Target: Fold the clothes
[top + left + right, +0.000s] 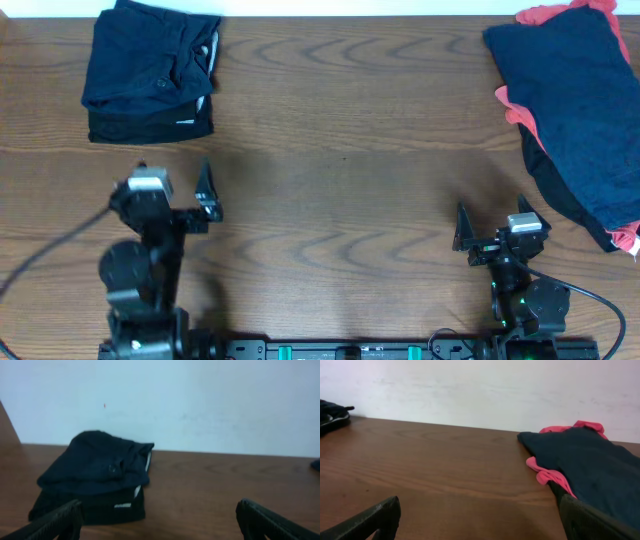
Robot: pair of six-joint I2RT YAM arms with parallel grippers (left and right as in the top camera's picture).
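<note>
A folded stack of dark navy clothes (150, 72) sits at the table's far left; in the left wrist view this stack (95, 477) lies just ahead and to the left. A loose pile of clothes (580, 110), navy on top with coral-red and black edges showing, lies at the far right, and the same pile (590, 470) appears in the right wrist view. My left gripper (172, 175) hovers open, short of the folded stack, nothing between its fingers (55, 522). My right gripper (492, 212) is open and empty to the left of the loose pile, its right finger (595, 520) near the pile's edge.
The wooden table (340, 160) stretches between the two heaps. A pale wall (200, 405) runs along its far edge. Both arm bases and a cable (50, 255) sit at the near edge.
</note>
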